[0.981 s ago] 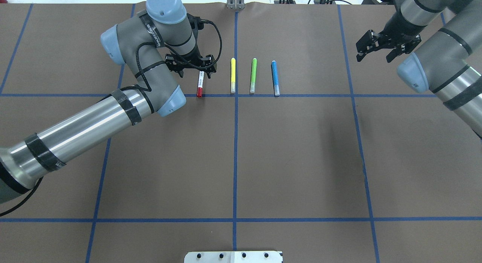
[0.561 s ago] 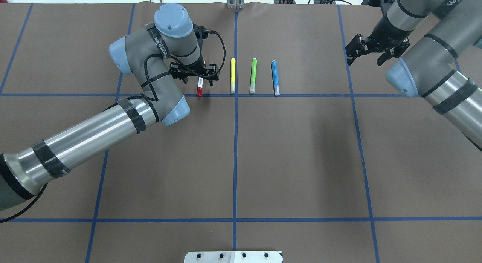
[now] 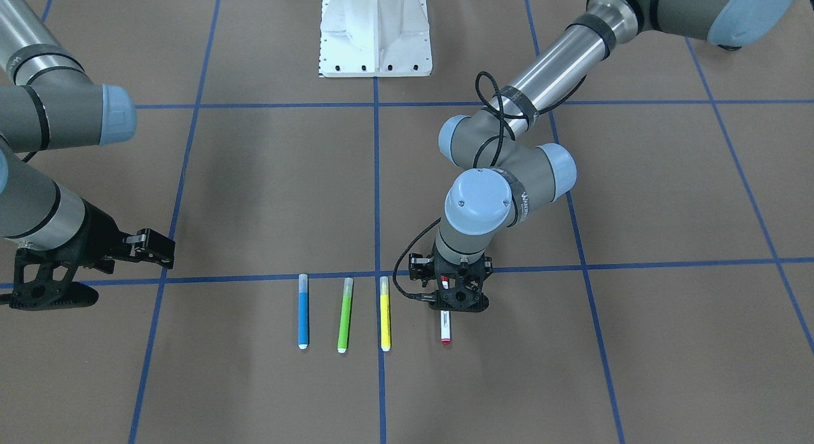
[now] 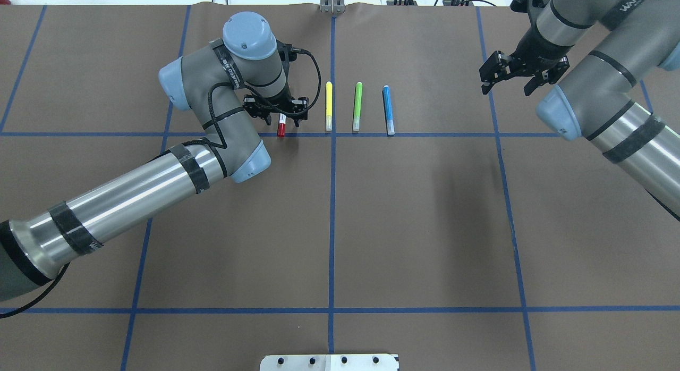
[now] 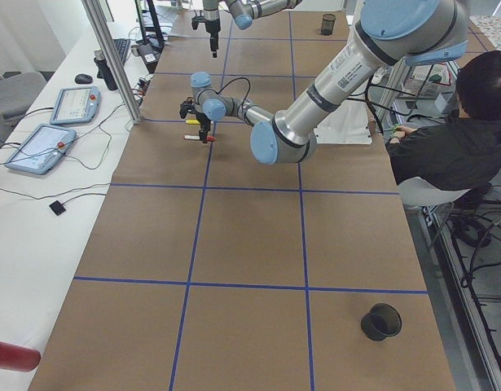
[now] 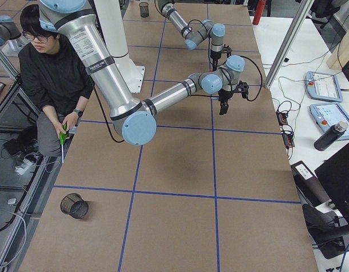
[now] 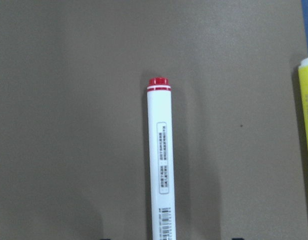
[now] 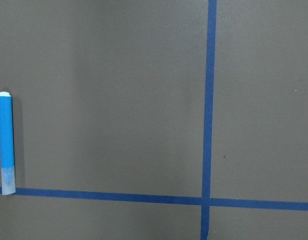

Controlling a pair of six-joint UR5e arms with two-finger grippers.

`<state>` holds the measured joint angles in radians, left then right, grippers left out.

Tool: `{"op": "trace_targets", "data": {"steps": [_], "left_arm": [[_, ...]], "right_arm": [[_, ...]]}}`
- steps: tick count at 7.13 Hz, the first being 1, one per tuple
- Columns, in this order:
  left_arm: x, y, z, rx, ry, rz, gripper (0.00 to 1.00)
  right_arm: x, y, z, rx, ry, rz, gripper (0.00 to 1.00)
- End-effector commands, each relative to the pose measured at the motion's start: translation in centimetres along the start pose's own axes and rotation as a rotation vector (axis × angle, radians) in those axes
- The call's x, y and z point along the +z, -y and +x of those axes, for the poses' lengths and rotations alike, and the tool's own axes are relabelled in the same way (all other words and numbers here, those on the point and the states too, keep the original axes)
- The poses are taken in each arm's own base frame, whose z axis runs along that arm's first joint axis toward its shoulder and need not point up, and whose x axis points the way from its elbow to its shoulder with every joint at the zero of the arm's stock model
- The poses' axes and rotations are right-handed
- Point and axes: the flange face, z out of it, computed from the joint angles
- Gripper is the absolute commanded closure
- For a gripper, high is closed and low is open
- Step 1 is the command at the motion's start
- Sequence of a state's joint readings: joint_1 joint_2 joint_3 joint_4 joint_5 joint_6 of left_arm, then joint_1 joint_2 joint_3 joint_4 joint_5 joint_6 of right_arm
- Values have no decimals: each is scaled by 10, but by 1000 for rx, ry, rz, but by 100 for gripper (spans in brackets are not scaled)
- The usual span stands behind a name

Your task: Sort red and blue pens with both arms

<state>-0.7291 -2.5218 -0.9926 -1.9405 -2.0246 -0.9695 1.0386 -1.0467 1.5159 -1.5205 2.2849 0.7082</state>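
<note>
The red marker (image 4: 281, 127), white-barrelled with a red cap, lies on the brown table at the left end of a row of pens. My left gripper (image 4: 277, 115) hangs open right over its barrel, one finger on each side. The left wrist view looks straight down the marker (image 7: 161, 165), and the front view shows its tip end (image 3: 446, 328) poking out below the gripper (image 3: 455, 294). The blue pen (image 4: 388, 109) lies at the right end of the row. My right gripper (image 4: 504, 78) is open and empty, well to the right of it; the right wrist view catches the blue pen (image 8: 6, 142) at its left edge.
A yellow pen (image 4: 328, 106) and a green pen (image 4: 357, 106) lie between the red and blue ones. Blue tape lines grid the table. The robot's white base plate (image 3: 375, 30) is at the near edge. A black mesh cup (image 5: 382, 322) stands at the table's left end, and a person (image 5: 458, 138) sits beside the table.
My left gripper has slid along the red marker toward its cap end, covering more of the barrel. My right gripper has moved left, toward the blue pen.
</note>
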Motion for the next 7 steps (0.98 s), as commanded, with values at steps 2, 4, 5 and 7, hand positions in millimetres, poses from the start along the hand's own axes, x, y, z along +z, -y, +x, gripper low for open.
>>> {"op": "trace_targets", "data": {"steps": [2,4,5,7], "left_arm": [[3,0,-2,-3,7,-2,49],[3,0,-3,-4,8,-3,55],[4,0,-3,-13,12,-5,73],[4,0,-4,-28,15,-7,100]], "right_arm": [[1,-1,-2,-2,0,-2,0],[1,-1,-2,-2,0,-2,0],[2,-1,-1,-1,-1,-2,0],[1,0,-1,-3,-6,5,0]]}}
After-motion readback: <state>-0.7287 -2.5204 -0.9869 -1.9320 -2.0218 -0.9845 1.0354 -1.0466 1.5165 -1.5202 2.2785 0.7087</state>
